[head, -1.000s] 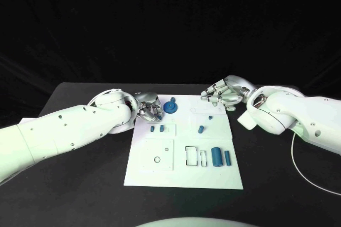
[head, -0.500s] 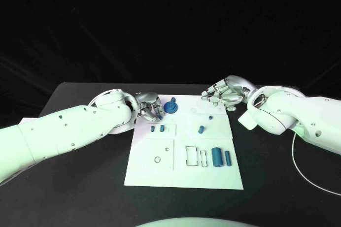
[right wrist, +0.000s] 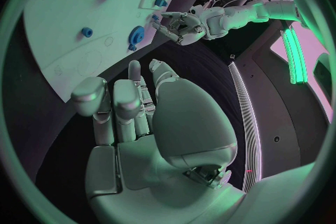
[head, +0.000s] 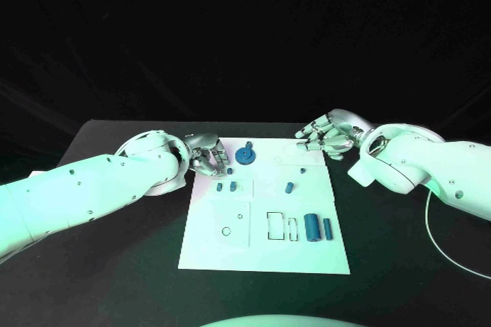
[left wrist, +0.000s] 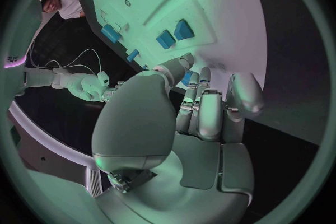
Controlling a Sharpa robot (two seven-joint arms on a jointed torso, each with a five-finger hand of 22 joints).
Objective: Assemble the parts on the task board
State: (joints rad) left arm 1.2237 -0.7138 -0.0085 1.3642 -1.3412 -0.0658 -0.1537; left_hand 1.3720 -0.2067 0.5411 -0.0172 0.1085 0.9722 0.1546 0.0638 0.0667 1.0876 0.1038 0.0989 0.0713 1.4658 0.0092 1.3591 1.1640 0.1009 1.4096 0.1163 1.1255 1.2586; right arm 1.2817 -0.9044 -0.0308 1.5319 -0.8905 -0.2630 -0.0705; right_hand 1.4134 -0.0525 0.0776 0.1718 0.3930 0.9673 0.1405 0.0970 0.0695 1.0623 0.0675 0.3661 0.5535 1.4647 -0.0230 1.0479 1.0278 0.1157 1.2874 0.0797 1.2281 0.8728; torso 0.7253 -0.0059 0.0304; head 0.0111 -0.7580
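While both arms hang at the far end of the white rectangular task board [head: 264, 206], little has shifted over the last second: the left hand [head: 208, 157] has edged slightly toward nine o'clock beside the board's far-left corner, and the right hand [head: 328, 135] has drifted slightly at the far-right corner toward three o'clock. Neither carries a part; the fingers [left wrist: 203, 115] of the left hand lie curled together on nothing, and the right hand's are loosely bent and apart, also on nothing. That reads to me as a pause between picks, assembly barely begun. A dark blue toothed gear [head: 247, 154] stands at the board's twelve o'clock end, just beside the left hand. Small blue blocks [head: 227, 186] sit mid-board, blue cylinders [head: 319, 227] toward four o'clock. Black bench [head: 123, 270] lies open around the board's near half.
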